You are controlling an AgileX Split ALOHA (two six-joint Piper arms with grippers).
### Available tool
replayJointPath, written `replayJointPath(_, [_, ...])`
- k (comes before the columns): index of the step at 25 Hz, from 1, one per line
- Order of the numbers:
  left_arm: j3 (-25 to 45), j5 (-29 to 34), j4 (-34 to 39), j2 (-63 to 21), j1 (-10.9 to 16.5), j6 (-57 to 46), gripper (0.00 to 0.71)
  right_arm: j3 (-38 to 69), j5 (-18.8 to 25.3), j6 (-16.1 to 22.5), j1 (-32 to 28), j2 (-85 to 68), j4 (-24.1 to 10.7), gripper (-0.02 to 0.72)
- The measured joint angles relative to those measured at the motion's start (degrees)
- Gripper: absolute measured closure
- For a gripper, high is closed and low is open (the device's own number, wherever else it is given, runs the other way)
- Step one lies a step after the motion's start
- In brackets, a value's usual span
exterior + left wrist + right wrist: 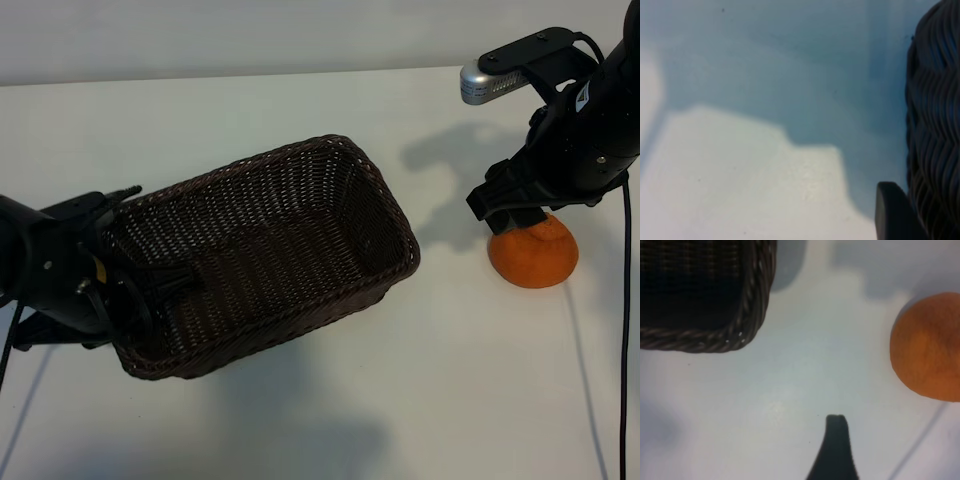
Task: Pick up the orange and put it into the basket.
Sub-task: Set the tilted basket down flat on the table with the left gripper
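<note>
While the exterior view gives you both arms at once, each wrist view adds a detail it lacks. From outside, you see the basket [262, 258] sitting on the white counter [330, 400], with the left pincer [160, 283] at its near-left end, one dark finger reaching inside over the rim. Whether that pincer is clamped on the wicker or merely straddling it, you cannot tell. The left wrist view shows only the woven outer wall of the basket [935, 125] and one fingertip [892, 210] just beside it, above bare counter.

On the other side, the orange [533, 253] rests on the counter, well apart from the basket, with the right pincer [515, 218] above and off to one side of it and hiding its top. The right wrist view shows you what the outside camera cannot: the orange [930, 347] off to one side of a single visible finger [836, 450], not touching it, so the pincer stands apart and holds nothing. The basket corner [747, 315] also appears there.
</note>
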Motion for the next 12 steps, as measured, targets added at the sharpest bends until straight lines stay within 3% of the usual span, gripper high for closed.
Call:
replayJointPath(4, [0.0,-0.5,-0.2,-3.6,0.0,-0.1,0.552,0.0,0.0,0.0,0.0,0.0,0.0,0.133])
replayJointPath(12, [0.6,0.0,0.7,-10.7,0.0,-0.6,0.555,0.0,0.0,0.0,0.0,0.0,0.0,0.133])
